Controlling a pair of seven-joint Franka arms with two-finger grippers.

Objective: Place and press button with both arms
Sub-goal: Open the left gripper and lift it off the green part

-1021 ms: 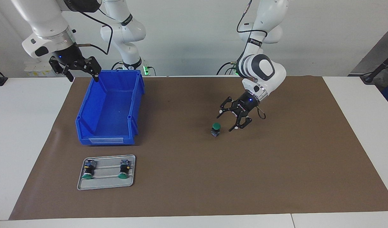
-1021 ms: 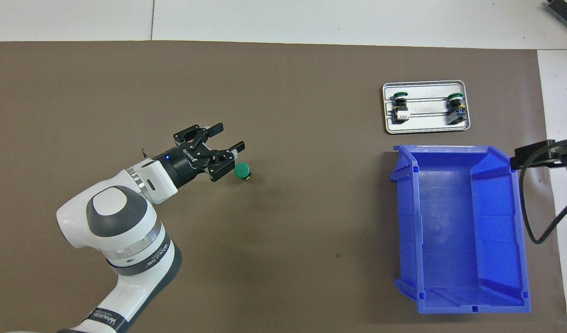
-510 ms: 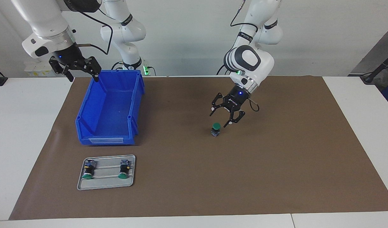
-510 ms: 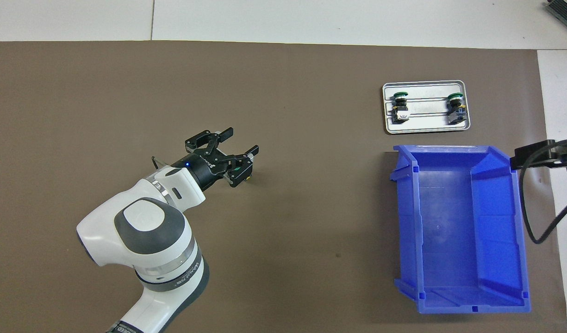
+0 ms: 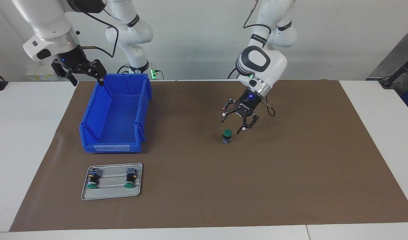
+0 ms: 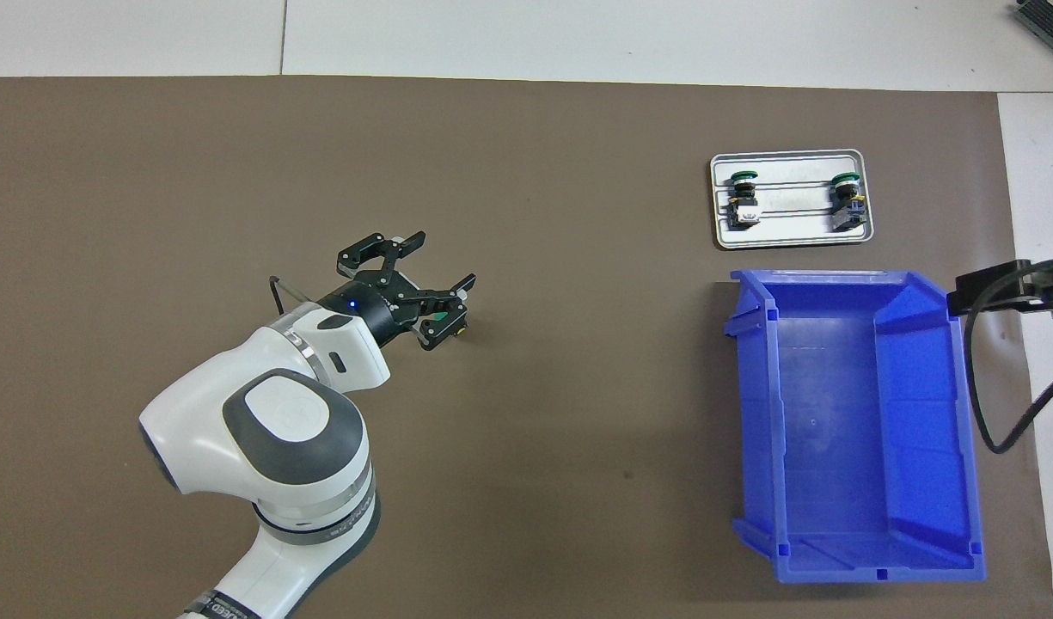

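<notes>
A green-capped button point(image 5: 226, 135) stands upright on the brown mat near the middle of the table. In the overhead view the button point(image 6: 444, 323) is partly covered by a finger. My left gripper point(image 5: 233, 122) is open and empty. It hangs just above the button, tilted, and does not touch it; it also shows in the overhead view point(image 6: 444, 277). My right gripper point(image 5: 86, 79) is open and empty. It waits in the air over the bin's end nearest the tray, and only a part of it shows in the overhead view point(image 6: 1012, 288).
A blue bin point(image 5: 142, 110) stands empty at the right arm's end, also in the overhead view point(image 6: 754, 413). Farther from the robots lies a grey tray point(image 5: 112, 195) with two more green buttons point(image 5: 92, 180) point(image 5: 130, 178). A brown mat point(image 5: 290, 173) covers the table.
My left arm has turned its open gripper a little and hardly shifted it. The button and the right arm have not moved.
</notes>
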